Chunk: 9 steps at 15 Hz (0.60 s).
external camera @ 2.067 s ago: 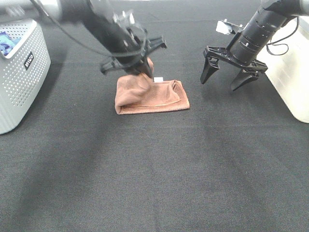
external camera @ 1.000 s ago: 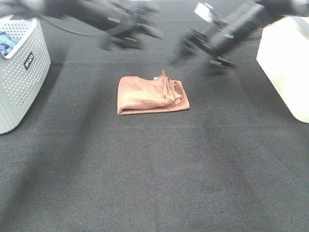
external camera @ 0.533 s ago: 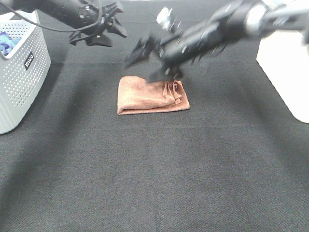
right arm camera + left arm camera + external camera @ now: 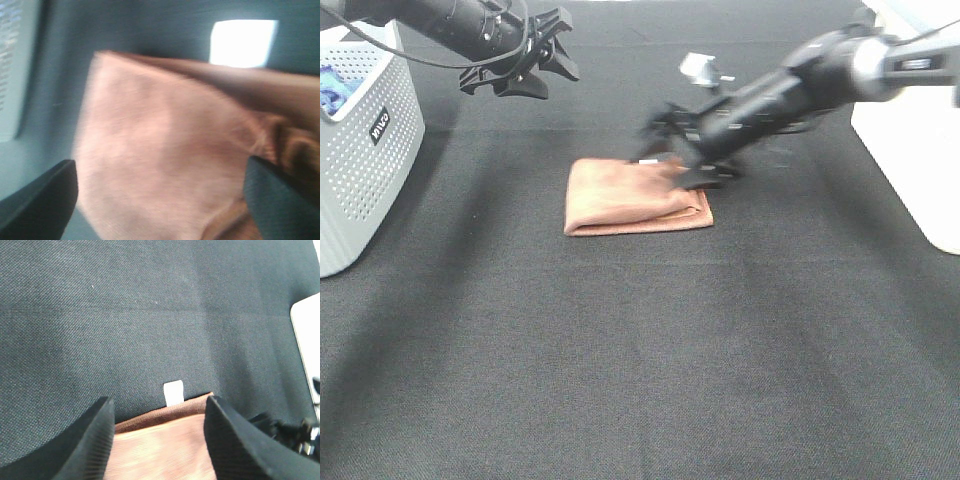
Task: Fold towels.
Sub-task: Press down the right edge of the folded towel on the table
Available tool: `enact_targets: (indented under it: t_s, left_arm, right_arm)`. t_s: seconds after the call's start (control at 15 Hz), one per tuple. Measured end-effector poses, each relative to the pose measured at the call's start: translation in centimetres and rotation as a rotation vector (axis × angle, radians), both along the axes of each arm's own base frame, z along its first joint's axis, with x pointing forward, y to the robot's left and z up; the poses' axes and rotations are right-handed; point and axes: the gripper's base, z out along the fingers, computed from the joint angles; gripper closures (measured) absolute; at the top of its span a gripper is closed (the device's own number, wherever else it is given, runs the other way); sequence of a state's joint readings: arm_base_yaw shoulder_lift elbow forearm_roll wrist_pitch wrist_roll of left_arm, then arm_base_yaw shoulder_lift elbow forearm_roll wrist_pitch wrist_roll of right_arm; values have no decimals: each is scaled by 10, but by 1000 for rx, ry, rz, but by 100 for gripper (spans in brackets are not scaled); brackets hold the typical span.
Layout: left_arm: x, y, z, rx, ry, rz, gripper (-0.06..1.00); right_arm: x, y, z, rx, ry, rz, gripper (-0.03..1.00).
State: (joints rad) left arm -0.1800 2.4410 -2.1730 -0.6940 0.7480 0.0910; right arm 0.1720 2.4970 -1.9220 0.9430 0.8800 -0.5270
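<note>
The reddish-brown towel (image 4: 620, 196) lies folded into a rectangle on the black tabletop, a little behind the middle. My right gripper (image 4: 681, 160) is open and low over the towel's right back part, its jaws on either side of that edge. In the right wrist view the towel (image 4: 170, 145) fills the frame between the two fingers (image 4: 40, 205), with its white tag (image 4: 243, 42) beyond. My left gripper (image 4: 527, 66) is open and empty, raised at the far left back. The left wrist view shows the towel's edge (image 4: 165, 450) and tag (image 4: 173, 391) between its fingers (image 4: 90, 440).
A grey perforated basket (image 4: 365, 160) stands at the left edge with a blue cloth (image 4: 330, 90) inside. A white container (image 4: 910, 140) stands at the right edge. The black tabletop (image 4: 640, 350) stretches in front of the towel.
My left gripper let go of the towel and pulled back to the far left. My right gripper swung across from the right onto the towel's right end, whose rumpled folds now lie flatter.
</note>
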Motion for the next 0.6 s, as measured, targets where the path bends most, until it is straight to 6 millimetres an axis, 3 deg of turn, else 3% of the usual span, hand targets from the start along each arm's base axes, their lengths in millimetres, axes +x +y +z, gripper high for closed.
enact_targets:
  t_s: [0.4, 0.6]
  left_arm:
    - [0, 0, 0, 4, -1, -1, 42]
    - [-2, 0, 5, 24, 6, -34, 42]
  right_arm:
    - [5, -36, -3, -50, 38, -58, 12]
    - [3, -51, 7, -100, 66, -40, 12]
